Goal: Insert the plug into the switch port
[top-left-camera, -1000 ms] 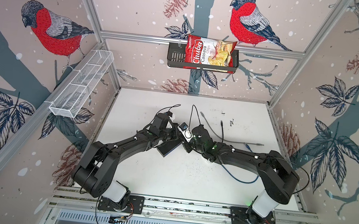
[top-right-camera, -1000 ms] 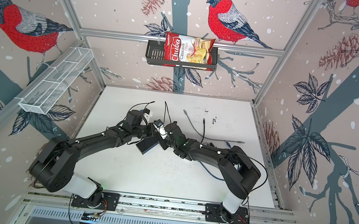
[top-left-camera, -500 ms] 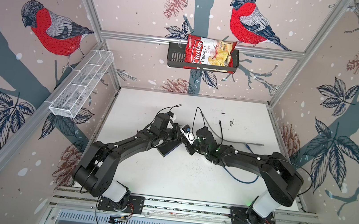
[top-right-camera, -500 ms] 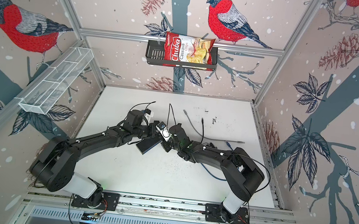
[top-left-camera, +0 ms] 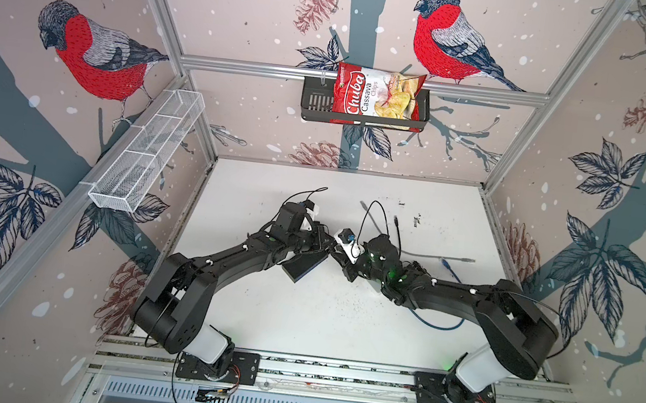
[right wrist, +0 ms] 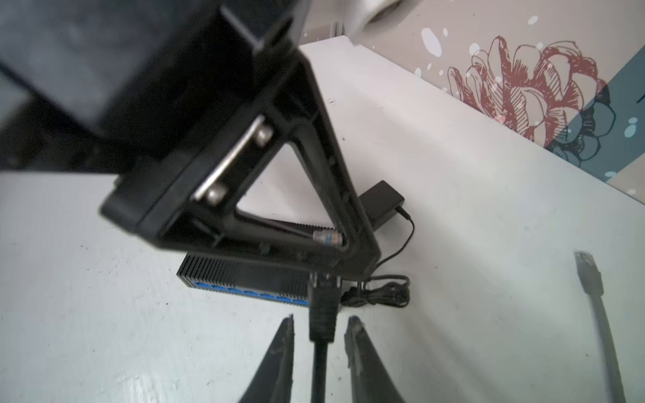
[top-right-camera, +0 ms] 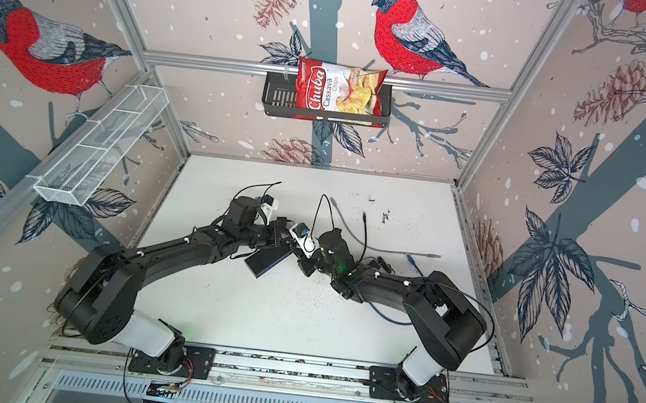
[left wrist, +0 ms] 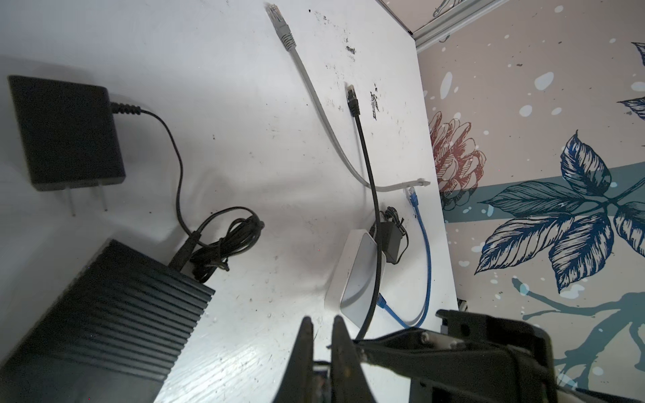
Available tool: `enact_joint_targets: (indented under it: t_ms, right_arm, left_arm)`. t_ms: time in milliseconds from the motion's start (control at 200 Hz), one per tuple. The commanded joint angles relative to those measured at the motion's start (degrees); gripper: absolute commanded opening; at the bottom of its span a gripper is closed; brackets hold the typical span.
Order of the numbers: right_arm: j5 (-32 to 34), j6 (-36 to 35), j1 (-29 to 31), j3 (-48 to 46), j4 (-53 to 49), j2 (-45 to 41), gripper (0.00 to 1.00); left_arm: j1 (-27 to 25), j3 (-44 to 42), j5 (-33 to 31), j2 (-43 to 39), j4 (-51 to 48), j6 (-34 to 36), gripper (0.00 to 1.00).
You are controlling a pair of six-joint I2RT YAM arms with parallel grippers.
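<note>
One black plug (right wrist: 323, 314), its cable running back between the tips of my right pincer (right wrist: 321, 318). That pincer is parted, with a gap showing on either side of the boot and no contact. The plug's clear tip sits between the fingers of my left pincer (left wrist: 321, 319), which is closed narrow on it.

The plug hangs just in front of the switch (right wrist: 244, 279), at one end of its blue port row, not seated in any port. The switch lies flat on the white table (top-left-camera: 297, 325), with its power adapter (left wrist: 66, 132) near.

Farther out:
- A white box (left wrist: 359, 275) with a blue cable (left wrist: 427, 258) beside it.
- A grey cable (left wrist: 314, 94) lying loose.
- Back wall: a black basket (top-left-camera: 314, 101) holding one bag of cassava chips (top-left-camera: 376, 94).
- Left wall: a wire tray (top-left-camera: 146, 156), split into compartments.
</note>
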Motion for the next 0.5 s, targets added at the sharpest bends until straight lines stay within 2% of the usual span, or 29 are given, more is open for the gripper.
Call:
enact_joint_targets:
  t_ms: [0,495]
  right_arm:
    - [-1.87,0.99,-0.14,1.32,3.14,0.99,0.27]
    - [-7.39,4.97,-2.62,0.01,5.59,1.05,0.24]
  left_arm:
    - [-0.04,0.45,0.68,-0.42,0.88,1.22,0.03]
    - [-0.07,0.17,0.47,-1.61,1.37,1.36,0.03]
